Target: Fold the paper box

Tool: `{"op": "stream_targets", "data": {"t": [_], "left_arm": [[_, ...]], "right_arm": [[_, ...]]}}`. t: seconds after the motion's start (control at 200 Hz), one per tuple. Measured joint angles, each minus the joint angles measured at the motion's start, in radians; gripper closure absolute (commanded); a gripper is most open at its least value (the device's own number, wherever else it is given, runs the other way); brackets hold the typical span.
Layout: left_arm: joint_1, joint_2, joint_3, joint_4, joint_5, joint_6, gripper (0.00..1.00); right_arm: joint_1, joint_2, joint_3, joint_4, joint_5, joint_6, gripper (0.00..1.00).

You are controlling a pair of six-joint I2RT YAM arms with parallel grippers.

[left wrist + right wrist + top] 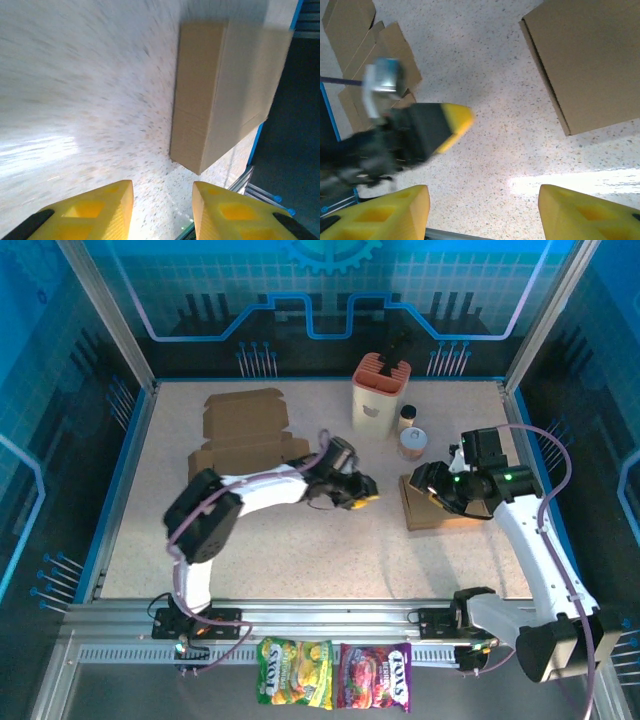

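Two candy packets [334, 689] lie closest to the top camera, on the metal ledge in front of the arm bases, a yellow-green one on the left touching a purple-red one on the right. Beyond them is the speckled table [300, 555]. At its far left lies a flat, unfolded cardboard blank [245, 428], its flaps spread, near the back wall. The left arm reaches from its base toward the middle of the table, and the left gripper [360, 494] hangs there just right of the blank, pointing right. Its own wrist view shows its two yellow fingers [105, 210] standing apart with only bare tabletop between them, so this claw is open and empty. Right of centre at the back stands a cream holder with an orange top [381, 393] and something dark sticking out of it; two small jars [411, 435] sit just beside it. The paper box [424, 512], brown and already closed into a block, rests flat on the right half of the table, a little apart from the left claw's tips. The right gripper [433, 485] hovers over the box's back-left part. In the right wrist view its yellow fingers [585, 212] are spread wide over bare table, holding nothing, with the box off to one side of them.
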Motion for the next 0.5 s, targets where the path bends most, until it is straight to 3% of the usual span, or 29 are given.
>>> {"op": "stream_targets", "data": {"t": [0.15, 0.315, 0.415, 0.5], "left_arm": [[0.261, -0.190, -0.091, -0.120, -0.026, 0.100, 0.65], [0.548, -0.214, -0.094, -0.273, -0.068, 0.247, 0.66], [0.668, -0.181, -0.085, -0.351, -0.092, 0.321, 0.67], [0.717, -0.132, -0.077, -0.382, -0.105, 0.365, 0.69]], "right_arm": [[0.098, 0.051, 0.006, 0.054, 0.005, 0.028, 0.41], [0.213, 0.131, 0.016, 0.140, 0.004, 0.080, 0.41], [0.254, 0.179, 0.033, 0.174, 0.002, 0.103, 0.41], [0.272, 0.212, 0.045, 0.203, -0.004, 0.118, 0.41]]}}
